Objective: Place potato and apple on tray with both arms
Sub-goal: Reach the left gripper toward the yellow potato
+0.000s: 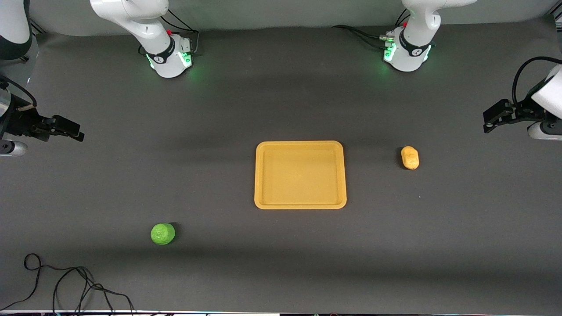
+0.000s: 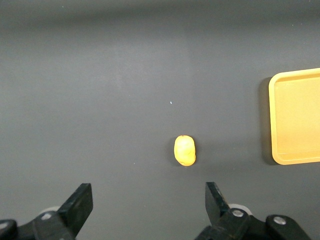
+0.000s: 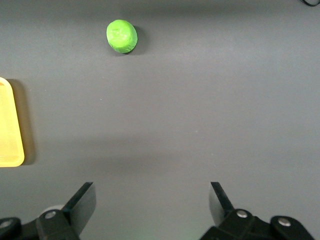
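Centrally on the dark grey table (image 1: 281, 263) lies the yellow-orange tray (image 1: 300, 203), flat and holding nothing. The potato (image 1: 409, 157) rests on the table beside the tray, toward the left arm's end, level with the tray's edge that faces the robots' bases. The green apple (image 1: 163, 233) sits well apart from the tray, toward the right arm's end and nearer the front camera than the tray's near edge. The left gripper (image 1: 495, 116) hangs over the table at the left arm's end, its fingers (image 2: 79, 204) spread wide with nothing between them. The right gripper (image 1: 66, 128) hangs over the table at the right arm's end, fingers (image 3: 84, 200) likewise wide apart and empty. A loose black cable (image 1: 66, 281) lies by the table's front corner at the right arm's end.
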You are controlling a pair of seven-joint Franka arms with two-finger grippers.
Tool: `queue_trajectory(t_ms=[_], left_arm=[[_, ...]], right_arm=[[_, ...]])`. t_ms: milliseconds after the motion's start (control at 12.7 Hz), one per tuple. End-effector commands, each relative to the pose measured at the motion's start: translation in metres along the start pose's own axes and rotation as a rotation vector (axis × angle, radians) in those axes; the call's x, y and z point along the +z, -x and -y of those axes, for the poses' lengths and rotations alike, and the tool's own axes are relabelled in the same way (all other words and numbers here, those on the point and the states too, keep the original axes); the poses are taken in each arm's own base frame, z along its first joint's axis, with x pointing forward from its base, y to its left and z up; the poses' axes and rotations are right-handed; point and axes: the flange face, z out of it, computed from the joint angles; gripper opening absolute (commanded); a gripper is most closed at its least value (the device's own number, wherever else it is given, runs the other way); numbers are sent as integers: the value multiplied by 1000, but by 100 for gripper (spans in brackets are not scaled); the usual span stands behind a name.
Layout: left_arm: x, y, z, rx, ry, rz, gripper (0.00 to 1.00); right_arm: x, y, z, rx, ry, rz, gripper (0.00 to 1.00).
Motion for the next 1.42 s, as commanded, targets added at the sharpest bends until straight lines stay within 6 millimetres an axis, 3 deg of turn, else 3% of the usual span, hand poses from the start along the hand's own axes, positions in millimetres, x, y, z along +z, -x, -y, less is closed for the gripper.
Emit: queue_trajectory(t_ms=[0,236,394,551,709,1024,1260,1339], left_arm=[[3,4,-2,-2,5,6,100],[5,4,-3,1,5,10,100],[30,6,-6,6,7,42,100],[93,10,-10,14,10,76,100],[167,28,-14,19,15,118,100],[269,54,-42,45,34,124,100],[314,51,-54,62,46,136,100],[318,52,-56,67,48,138,100]], right_arm=[[-6,0,-1,3,3,3,100],[-6,-3,-1,8,4,1,100],[-6,-3,2,8,4,1,100],[-4,-3,3,8,4,4,100],[-3,-4,4,2,3,6,100],[0,-6,5,3,5,12,100],[0,-6,5,3,6,12,100],[2,-6,5,3,7,16,100]])
